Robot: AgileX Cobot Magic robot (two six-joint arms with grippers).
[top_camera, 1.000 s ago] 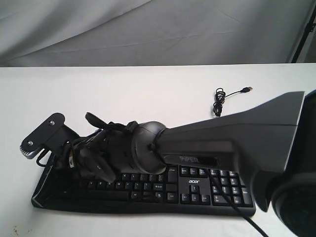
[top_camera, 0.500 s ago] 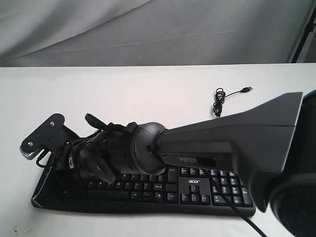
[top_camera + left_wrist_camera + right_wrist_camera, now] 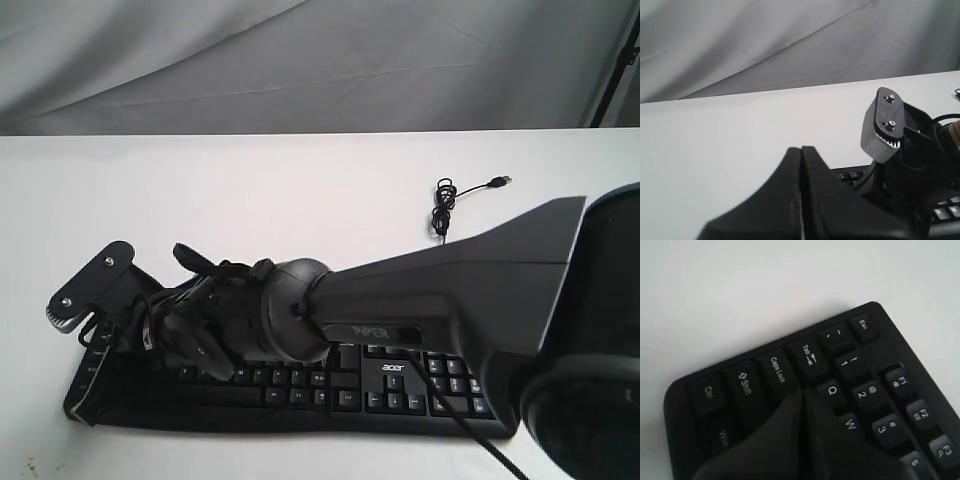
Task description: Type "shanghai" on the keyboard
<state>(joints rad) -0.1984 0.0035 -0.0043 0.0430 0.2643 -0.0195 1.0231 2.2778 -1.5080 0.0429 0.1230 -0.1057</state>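
Observation:
The black keyboard [image 3: 400, 385] with its white acer logo lies along the table's near edge. My right arm [image 3: 450, 290] reaches across it to its left end, and the wrist hides most of the letter keys. In the right wrist view my right gripper [image 3: 802, 391] is shut with nothing in it, its tip down on the keyboard [image 3: 865, 340] just beside Caps Lock and below Q. Whether it presses a key I cannot tell. My left gripper [image 3: 801, 148] is shut and empty, held above the white table left of the keyboard [image 3: 850, 175].
The keyboard's thin black cable [image 3: 450, 205] lies coiled on the white table [image 3: 300, 190] behind the number pad, plug pointing right. The right wrist's grey camera mount [image 3: 885, 125] stands close to my left gripper. Grey cloth [image 3: 300, 60] hangs behind the table.
My right arm has dropped lower onto the keyboard's left end, and its wrist mount has sunk with it. The keyboard has stayed in place.

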